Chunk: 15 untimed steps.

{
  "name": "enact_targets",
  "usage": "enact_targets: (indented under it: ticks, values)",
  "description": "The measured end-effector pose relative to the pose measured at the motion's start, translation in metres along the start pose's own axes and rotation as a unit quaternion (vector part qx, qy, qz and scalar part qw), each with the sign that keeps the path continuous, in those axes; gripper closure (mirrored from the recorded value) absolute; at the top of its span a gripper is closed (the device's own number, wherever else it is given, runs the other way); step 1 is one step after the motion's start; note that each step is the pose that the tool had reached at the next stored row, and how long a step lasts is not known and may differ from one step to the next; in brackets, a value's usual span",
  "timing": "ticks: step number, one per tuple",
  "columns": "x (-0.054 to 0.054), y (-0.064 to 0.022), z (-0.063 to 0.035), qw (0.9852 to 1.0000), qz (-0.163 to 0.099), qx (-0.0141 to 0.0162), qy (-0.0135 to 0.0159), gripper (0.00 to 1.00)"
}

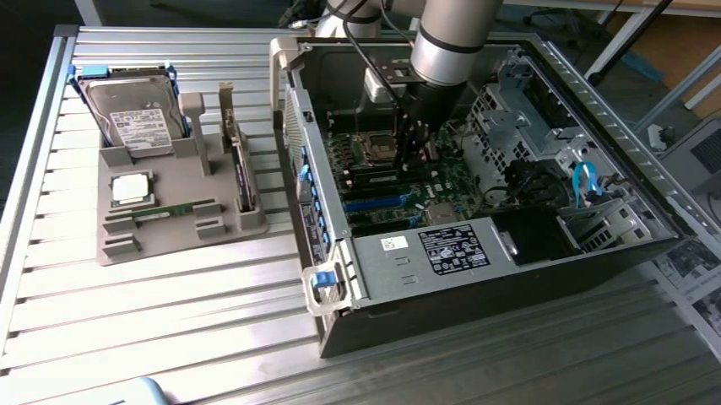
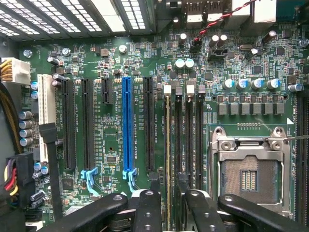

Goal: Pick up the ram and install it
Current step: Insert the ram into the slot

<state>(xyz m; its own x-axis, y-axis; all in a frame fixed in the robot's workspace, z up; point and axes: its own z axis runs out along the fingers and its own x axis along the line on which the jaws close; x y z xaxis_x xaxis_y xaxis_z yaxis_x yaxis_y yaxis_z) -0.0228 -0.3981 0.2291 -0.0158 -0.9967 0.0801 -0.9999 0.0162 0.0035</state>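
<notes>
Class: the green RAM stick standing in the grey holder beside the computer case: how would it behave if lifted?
The ram stick is a thin flat board, so probably light and stiff, not floppy. Standing on edge in the grey holder, it should not roll. Its exposed circuitry looks fragile, so rough squeezing could damage it.

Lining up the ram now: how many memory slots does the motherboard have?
4, side by side between the black expansion slot and the processor socket: first slot beside that expansion slot, then second slot, third slot, fourth slot. The gripper hides their ends.
</notes>
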Motion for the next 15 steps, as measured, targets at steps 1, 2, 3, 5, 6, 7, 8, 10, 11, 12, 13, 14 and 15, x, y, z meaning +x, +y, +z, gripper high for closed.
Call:
enact_targets:
  ticks: [1,2,3,5,6,7,8,10,11,12,13,14,15]
  values:
    - [0.000,0.0000,-0.0010,1.0000,0.000,-0.0001,-0.0003,0.73]
    - [0.000,0.0000,-0.0026,1.0000,0.000,0.0000,-0.0004,0.73]
    - [0.000,0.0000,-0.0048,1.0000,0.000,0.0000,-0.0004,0.73]
    - [0.001,0.0000,-0.0117,1.0000,0.000,0.0000,-0.0004,0.73]
    - [0.001,0.0000,-0.0161,1.0000,0.000,0.0000,-0.0005,0.73]
    - [0.001,0.0000,-0.0193,1.0000,0.000,0.0000,-0.0003,0.73]
    - [0.001,0.0000,-0.0232,1.0000,0.000,0.0000,-0.0004,0.73]
    - [0.001,0.0001,-0.0284,1.0000,0.000,0.0000,-0.0002,0.75]
    - [0.001,0.0001,-0.0303,1.0000,0.000,0.0001,-0.0002,0.75]
    - [0.001,0.0000,-0.0323,1.0000,0.000,0.0001,-0.0002,0.82]
    - [0.001,-0.0022,-0.0323,1.0000,0.000,0.0001,-0.0002,0.88]
    - [0.001,-0.0047,-0.0324,1.0000,0.000,0.0000,-0.0001,0.89]
    - [0.001,-0.0073,-0.0324,1.0000,0.000,-0.0002,0.0000,0.89]
